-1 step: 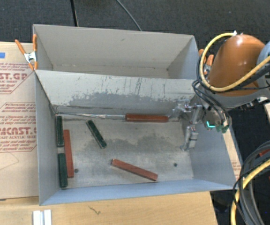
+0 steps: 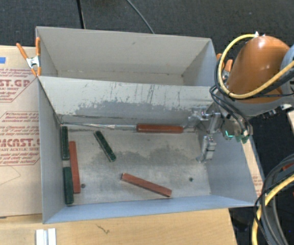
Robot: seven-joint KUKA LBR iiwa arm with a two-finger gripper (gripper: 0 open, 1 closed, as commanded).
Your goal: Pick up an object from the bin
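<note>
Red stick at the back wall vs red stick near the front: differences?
The back stick lies level along the back wall; the front stick lies slanted, clear of the walls. The back stick is closer to the gripper; the front stick lies further off. Both are reddish-brown, long and flat.

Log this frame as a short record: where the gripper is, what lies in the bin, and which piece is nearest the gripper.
bin: grey metal bin, a few loose bars on its floor
gripper: low at the bin's right side, over bare floor
nearest: back red-brown bar, along the foot of the back wall, apart from the gripper
middle: slanted dark green bar
front: front red-brown bar, slanted
left wall: upper green bar, lower green bar and side red-brown bar, lying lengthwise
lifted: none; all bars lie on the floor
</note>
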